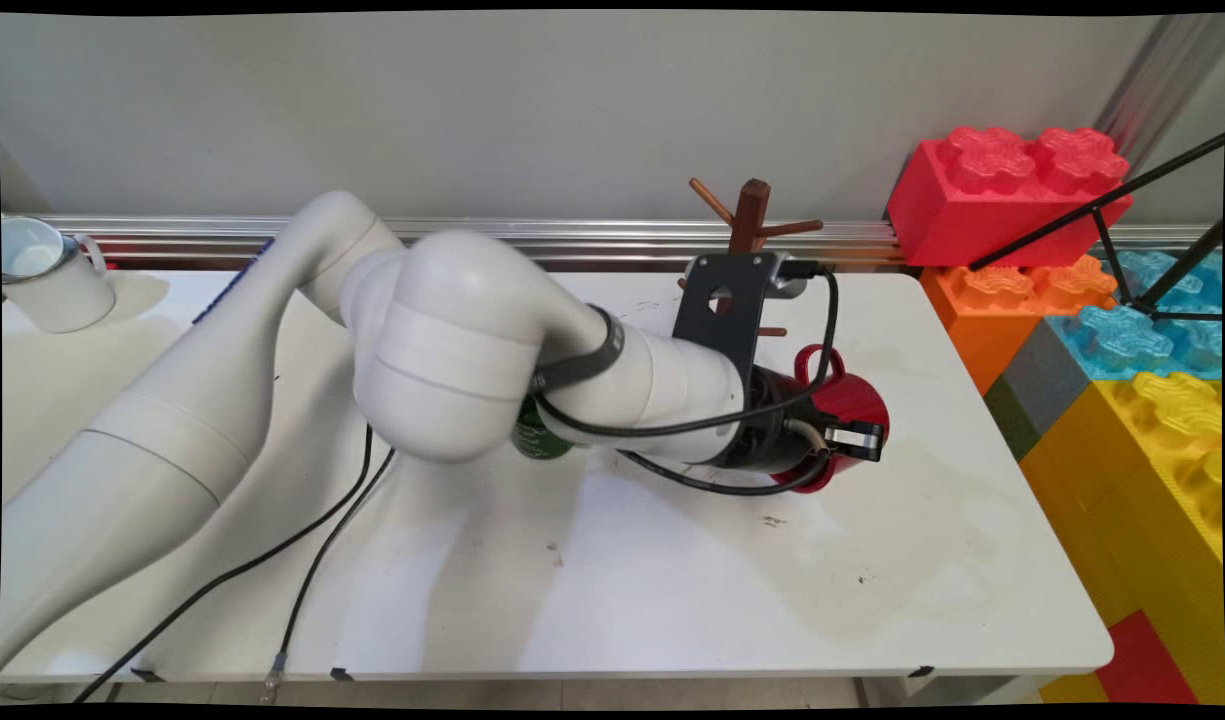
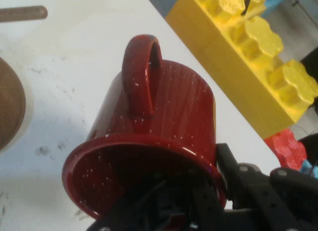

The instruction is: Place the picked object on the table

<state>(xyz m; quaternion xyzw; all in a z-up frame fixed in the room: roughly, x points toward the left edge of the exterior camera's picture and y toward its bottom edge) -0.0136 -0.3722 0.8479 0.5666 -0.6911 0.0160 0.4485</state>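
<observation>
My gripper [image 1: 834, 438] is shut on the rim of a red speckled mug [image 1: 852, 398], right of the table's middle. In the hand view the red mug [image 2: 164, 121] lies tilted with its mouth toward the camera and its handle up. The gripper [image 2: 212, 166] has one finger inside the mug and the other outside its wall. A wooden mug tree [image 1: 750, 215] stands just behind the hand; its base [image 2: 7, 107] and one peg [image 2: 22, 13] show at the hand view's left. I cannot tell whether the mug touches the table [image 1: 672, 580].
A green object [image 1: 534, 440] peeks out from under the arm's elbow. A white mug [image 1: 47, 275] stands at the far left. Large red, orange, blue and yellow toy blocks [image 1: 1152, 420] are stacked off the table's right edge, with yellow blocks [image 2: 248, 42] beyond the mug.
</observation>
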